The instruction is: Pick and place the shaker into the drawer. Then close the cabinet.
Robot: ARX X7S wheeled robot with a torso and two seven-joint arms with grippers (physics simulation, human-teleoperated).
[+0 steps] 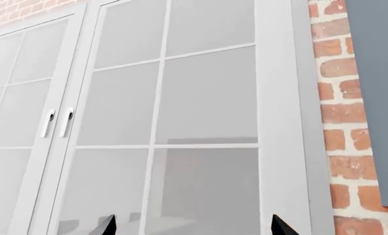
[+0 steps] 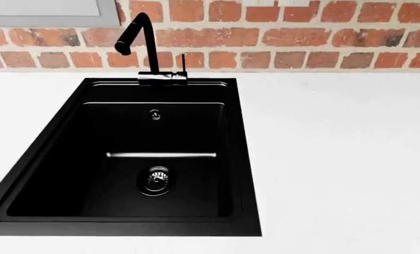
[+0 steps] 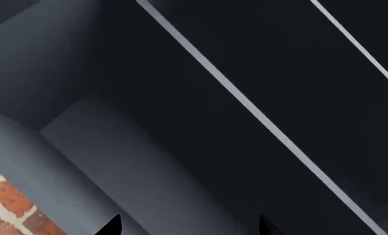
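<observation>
Here, a black sink (image 2: 68, 174) fills the lower left of the head view, sunk in a white table (image 2: 337, 159), its black faucet (image 2: 142, 47) standing against the brick wall (image 2: 302, 37) at the top. Neither shaker nor drawer appears. Both end effectors spread wide: the left end effector (image 1: 192, 227) faces white glazed doors (image 1: 180, 117), the right end effector (image 3: 188, 226) dark grey panels (image 3: 115, 161).

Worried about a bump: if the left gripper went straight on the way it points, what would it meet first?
Probably the glass pane of the white-framed door, which fills the left gripper's view between its open fingertips; the distance is unclear.
</observation>
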